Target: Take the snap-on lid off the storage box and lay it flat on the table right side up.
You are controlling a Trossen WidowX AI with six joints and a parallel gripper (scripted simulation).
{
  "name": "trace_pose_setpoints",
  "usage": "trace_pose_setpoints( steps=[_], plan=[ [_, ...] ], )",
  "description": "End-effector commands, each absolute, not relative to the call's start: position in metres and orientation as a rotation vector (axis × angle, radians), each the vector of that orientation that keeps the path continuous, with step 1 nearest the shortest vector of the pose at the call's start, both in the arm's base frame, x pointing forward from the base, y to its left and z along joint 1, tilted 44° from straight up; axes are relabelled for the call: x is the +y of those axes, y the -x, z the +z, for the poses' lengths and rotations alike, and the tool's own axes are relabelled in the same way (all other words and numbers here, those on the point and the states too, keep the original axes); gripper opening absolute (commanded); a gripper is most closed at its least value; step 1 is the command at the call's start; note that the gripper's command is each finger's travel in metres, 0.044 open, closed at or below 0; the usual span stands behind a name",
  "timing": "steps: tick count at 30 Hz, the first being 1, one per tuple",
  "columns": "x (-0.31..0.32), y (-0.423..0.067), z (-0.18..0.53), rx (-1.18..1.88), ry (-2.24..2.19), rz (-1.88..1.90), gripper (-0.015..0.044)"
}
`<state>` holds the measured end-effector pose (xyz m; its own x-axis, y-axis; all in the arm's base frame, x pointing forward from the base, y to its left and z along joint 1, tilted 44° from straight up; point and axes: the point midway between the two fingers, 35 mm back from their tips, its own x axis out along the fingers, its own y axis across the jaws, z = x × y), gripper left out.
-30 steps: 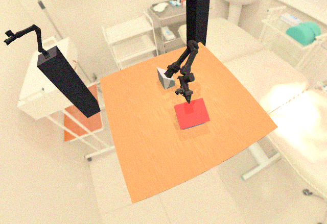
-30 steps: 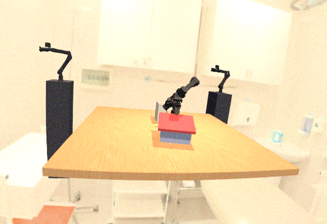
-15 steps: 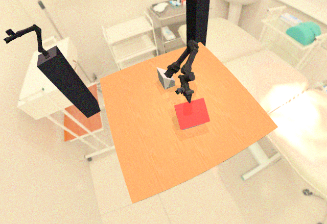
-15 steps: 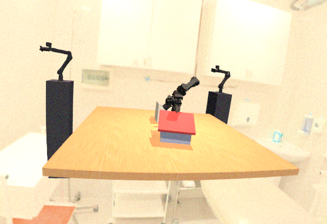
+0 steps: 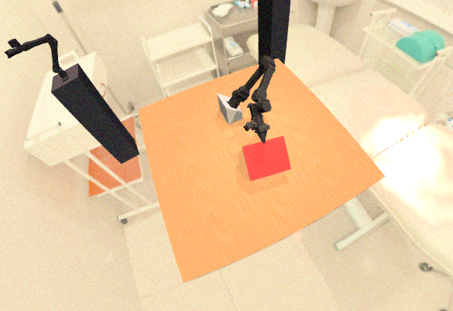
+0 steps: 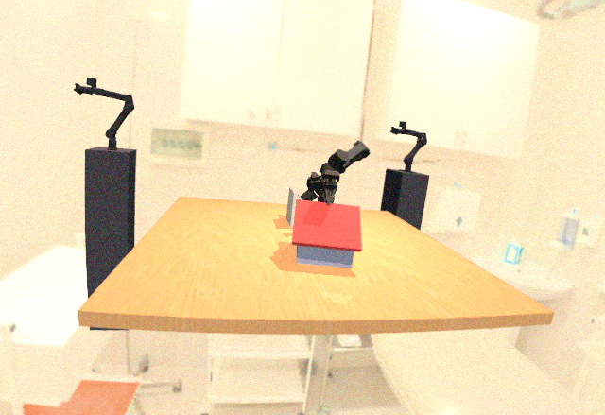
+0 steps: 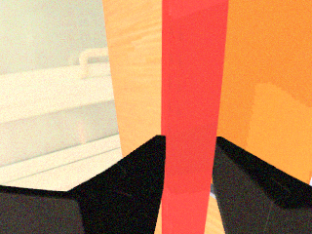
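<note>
The red lid [image 5: 267, 161] [image 6: 327, 227] [image 7: 192, 88] is tilted over the storage box, its arm-side edge raised and its opposite edge low by the top of the box. The blue-grey storage box [image 6: 324, 255] stands on the table [image 5: 204, 219] [image 6: 205, 293] under the lid; the top view does not show it, as the lid covers it. My gripper [image 5: 264, 140] [image 6: 328, 201] [image 7: 190, 141] is shut on the raised edge of the lid, one finger on each side in the wrist view. Whether the low edge touches the box cannot be told.
The arm's grey wedge-shaped base [image 5: 235, 116] [image 6: 291, 207] stands on the table behind the box. Two black pillars carrying other arms stand beyond the table's edges, one pillar [image 5: 98, 117] [image 6: 406, 198] and another pillar [image 5: 272, 25] [image 6: 110, 215].
</note>
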<state>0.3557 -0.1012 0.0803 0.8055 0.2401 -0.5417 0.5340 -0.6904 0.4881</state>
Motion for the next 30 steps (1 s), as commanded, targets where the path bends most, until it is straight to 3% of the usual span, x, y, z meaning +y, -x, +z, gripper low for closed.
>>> trace_pose_setpoints(
  steps=[1, 30],
  plan=[
    [-0.108, -0.36, 0.084, 0.565, -2.332, -0.582, 0.0],
    [-0.136, -0.363, 0.111, 0.564, -2.33, -0.583, 0.0]
  ],
)
